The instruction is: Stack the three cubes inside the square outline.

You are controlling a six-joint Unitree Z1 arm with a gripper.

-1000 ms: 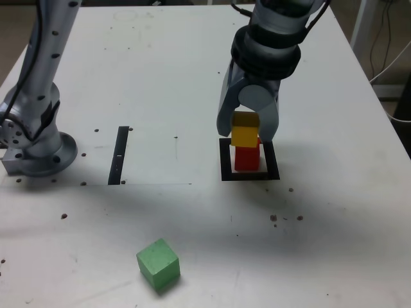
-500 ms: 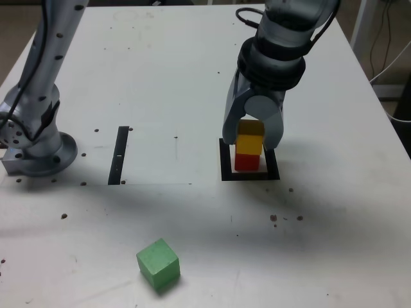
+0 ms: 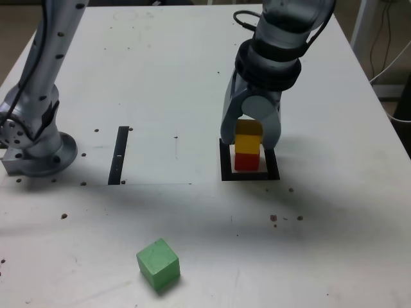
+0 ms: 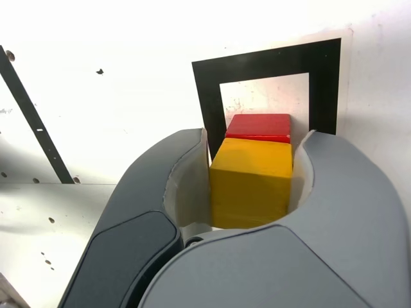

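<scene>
the yellow cube (image 3: 248, 136) sits on the red cube (image 3: 246, 160) inside the square outline (image 3: 224, 168), flanked by the slightly spread gripper (image 3: 250, 136). the green cube (image 3: 158, 264) lies well apart, toward the exterior view's lower left.

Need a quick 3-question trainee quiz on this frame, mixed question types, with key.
1. True or false: the small matte yellow cube rests on the small matte red cube.
2. Where is the small matte green cube? A) inside the thick black square outline B) on the bare white table, away from the outline C) in the grey gripper
3. How many cubes are stacked?

Key: 1 true; 2 B; 3 two.
</scene>
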